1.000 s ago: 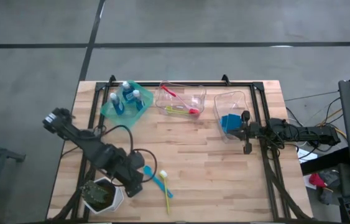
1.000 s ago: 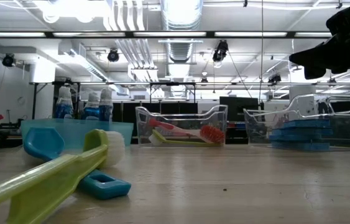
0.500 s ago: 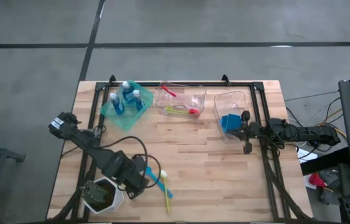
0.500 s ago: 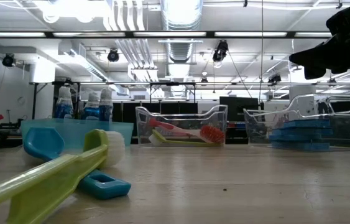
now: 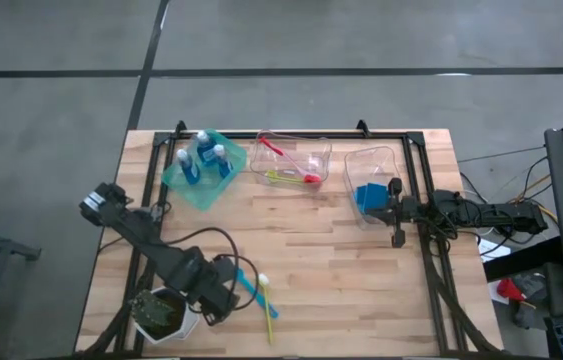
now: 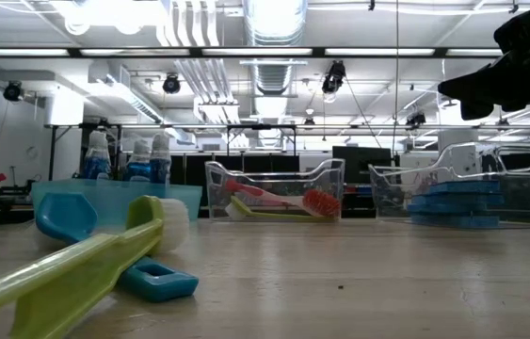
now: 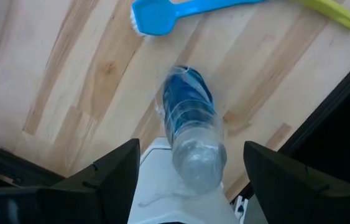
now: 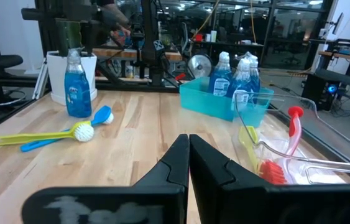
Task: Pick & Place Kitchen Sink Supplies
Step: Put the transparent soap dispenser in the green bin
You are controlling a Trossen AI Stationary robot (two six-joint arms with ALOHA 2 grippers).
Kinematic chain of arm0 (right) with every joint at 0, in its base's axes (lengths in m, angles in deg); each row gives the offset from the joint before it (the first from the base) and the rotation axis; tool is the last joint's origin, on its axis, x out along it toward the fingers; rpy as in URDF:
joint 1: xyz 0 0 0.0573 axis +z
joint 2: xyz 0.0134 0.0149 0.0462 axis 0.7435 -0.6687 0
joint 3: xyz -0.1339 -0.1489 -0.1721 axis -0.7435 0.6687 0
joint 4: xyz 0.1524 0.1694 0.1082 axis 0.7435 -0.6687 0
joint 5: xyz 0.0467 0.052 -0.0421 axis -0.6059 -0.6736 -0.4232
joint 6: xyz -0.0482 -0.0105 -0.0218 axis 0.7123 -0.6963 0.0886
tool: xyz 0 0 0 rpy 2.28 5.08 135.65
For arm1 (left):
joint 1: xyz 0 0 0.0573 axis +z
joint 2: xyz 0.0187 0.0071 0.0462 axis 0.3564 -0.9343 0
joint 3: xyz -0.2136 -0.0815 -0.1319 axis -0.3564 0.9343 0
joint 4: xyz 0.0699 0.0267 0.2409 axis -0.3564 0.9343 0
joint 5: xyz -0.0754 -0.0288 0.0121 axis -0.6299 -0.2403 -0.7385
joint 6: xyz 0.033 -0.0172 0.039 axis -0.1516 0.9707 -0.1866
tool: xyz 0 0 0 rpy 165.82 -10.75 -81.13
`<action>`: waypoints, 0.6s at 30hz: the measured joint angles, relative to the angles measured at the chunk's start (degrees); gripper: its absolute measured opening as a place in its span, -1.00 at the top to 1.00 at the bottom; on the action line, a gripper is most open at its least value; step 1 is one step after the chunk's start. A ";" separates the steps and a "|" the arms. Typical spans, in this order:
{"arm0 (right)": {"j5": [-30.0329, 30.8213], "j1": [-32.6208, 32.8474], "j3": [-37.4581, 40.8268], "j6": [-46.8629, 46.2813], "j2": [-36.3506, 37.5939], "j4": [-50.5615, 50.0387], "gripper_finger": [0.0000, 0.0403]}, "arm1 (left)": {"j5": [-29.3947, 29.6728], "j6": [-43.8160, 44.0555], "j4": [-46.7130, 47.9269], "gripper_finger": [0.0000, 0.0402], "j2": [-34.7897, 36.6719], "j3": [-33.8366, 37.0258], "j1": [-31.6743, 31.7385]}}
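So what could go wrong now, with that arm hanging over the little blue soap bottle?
The left end effector, open, hangs over the upright bottle. A finger could nudge this tall, narrow bottle and tip it toward the blue brush lying nearby. The white pot stands close beside the bottle, so a finger might catch its rim. The teal bin already holds three bottles, leaving little room for another.

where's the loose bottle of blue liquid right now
The loose bottle stands at the table's front left, beside the white pot, directly under the open left gripper; the blue brush lies just beyond.
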 joint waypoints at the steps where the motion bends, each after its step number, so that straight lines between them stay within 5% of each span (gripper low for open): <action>1: -0.02 0.01 0.00 0.00 0.00 -0.01 0.96 | -0.03 -0.02 -0.03 -0.38 -0.24 0.00 -0.05; 18: 0.00 -0.01 0.00 0.00 -0.04 0.01 0.96 | -0.26 -0.82 -1.52 -0.33 -1.67 0.00 -1.31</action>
